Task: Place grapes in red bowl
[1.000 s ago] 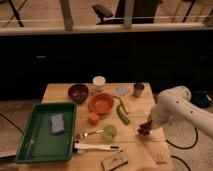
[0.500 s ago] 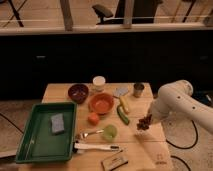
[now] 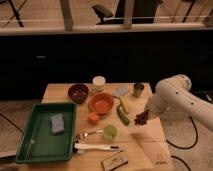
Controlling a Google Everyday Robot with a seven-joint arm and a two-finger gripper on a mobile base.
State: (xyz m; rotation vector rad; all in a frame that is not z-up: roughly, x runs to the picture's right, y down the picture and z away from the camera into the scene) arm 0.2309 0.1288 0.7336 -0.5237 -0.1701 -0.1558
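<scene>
A small dark bunch of grapes (image 3: pixel 141 119) hangs just above the wooden table, right of centre, with my gripper (image 3: pixel 145 115) shut on it at the end of the white arm (image 3: pixel 172 97) that reaches in from the right. The red bowl (image 3: pixel 102 104), wide and orange-red, sits on the table to the left of the grapes. A yellow banana (image 3: pixel 123 104) and a green vegetable (image 3: pixel 122 115) lie between the bowl and the grapes.
A dark maroon bowl (image 3: pixel 78 92), a white jar (image 3: pixel 99 83) and a metal can (image 3: pixel 138 90) stand at the back. A green tray (image 3: pixel 35 145) with a blue sponge (image 3: pixel 57 123) fills the left. An orange fruit (image 3: pixel 93 118), a green cup (image 3: pixel 109 131), utensils (image 3: pixel 95 147) and a card (image 3: pixel 114 161) lie in front.
The gripper has risen a little and shifted left toward the red bowl, carrying the grapes with it. Nothing else on the table has moved.
</scene>
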